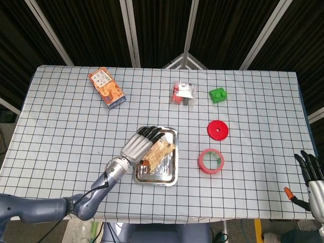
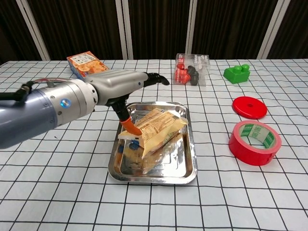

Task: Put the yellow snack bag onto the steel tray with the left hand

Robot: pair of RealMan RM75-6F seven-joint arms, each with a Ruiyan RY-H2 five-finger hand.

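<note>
Yellow crinkled snack bag [image 2: 156, 129] lies inside the shiny steel tray [image 2: 185, 166] at frame centre, so placement looks nearly done. Above it, the left hand [image 2: 118, 84] has its fingers [image 2: 155, 77] stretched out; whether the thumb is touching the bag I cannot tell. Withdrawal remains.

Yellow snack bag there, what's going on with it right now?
The robot's left hand has the yellow snack bag over the steel tray, low in the tray. The fingers are stretched out above the bag and the thumb is at its left end, so whether it is released is unclear. The right hand sits idle at the table's far right edge, holding nothing.
</note>
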